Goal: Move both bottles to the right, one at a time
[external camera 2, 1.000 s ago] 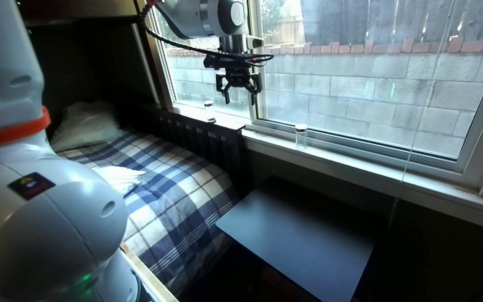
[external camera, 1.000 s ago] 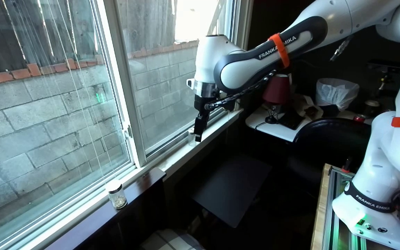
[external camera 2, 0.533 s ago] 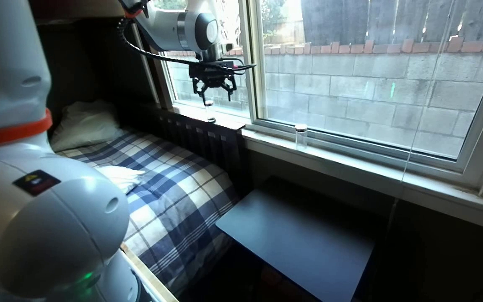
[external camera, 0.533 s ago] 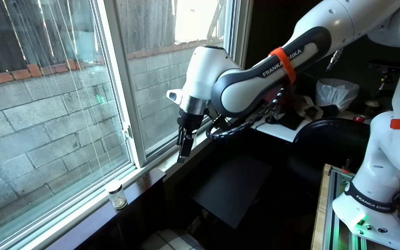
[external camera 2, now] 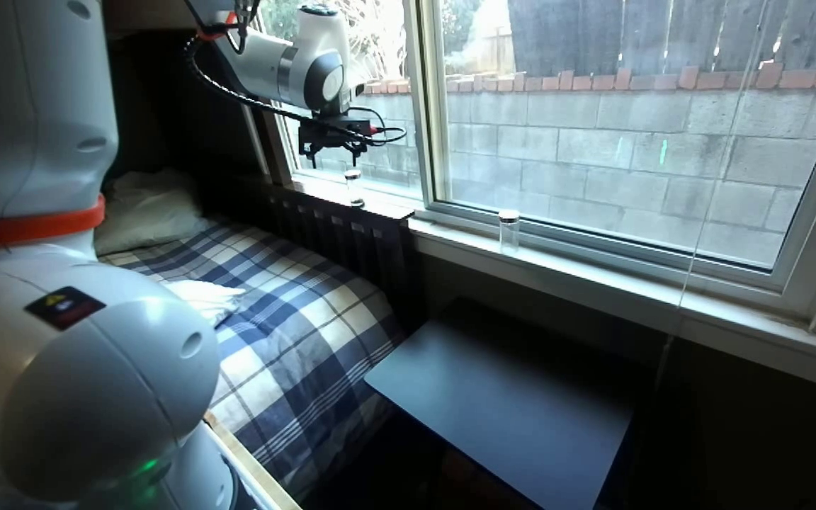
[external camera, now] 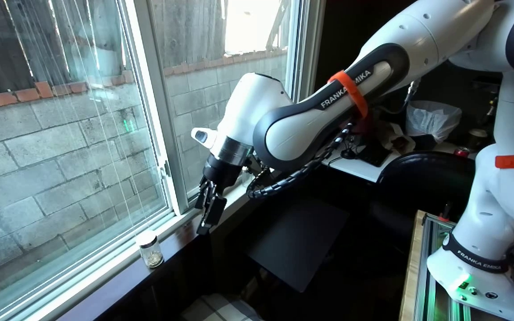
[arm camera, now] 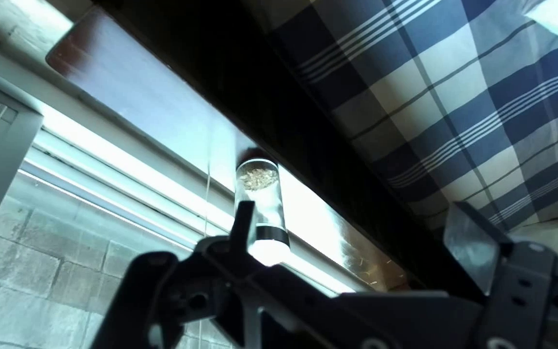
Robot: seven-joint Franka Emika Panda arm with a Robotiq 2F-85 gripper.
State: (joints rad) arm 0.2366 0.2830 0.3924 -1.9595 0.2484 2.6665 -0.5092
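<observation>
A clear bottle with tan flakes inside and a white cap stands upright on the dark headboard ledge; it also shows in an exterior view and in the wrist view. A second, clear bottle with a pale cap stands upright on the white windowsill farther right; the arm mostly hides it in the other view. My gripper is open, empty and tilted, above the ledge, apart from the flake bottle. In the wrist view the gripper spans wide, and its left finger overlaps the bottle's image.
The window glass and frame run right behind the bottles. The headboard ledge ends where the white windowsill begins. A bed with plaid cover and a dark table lie below. A blind cord hangs at the sill.
My gripper has moved left in both exterior views, along the window to the headboard ledge, and has lowered and tilted in one of them. It stays open. Both bottles stand where they were.
</observation>
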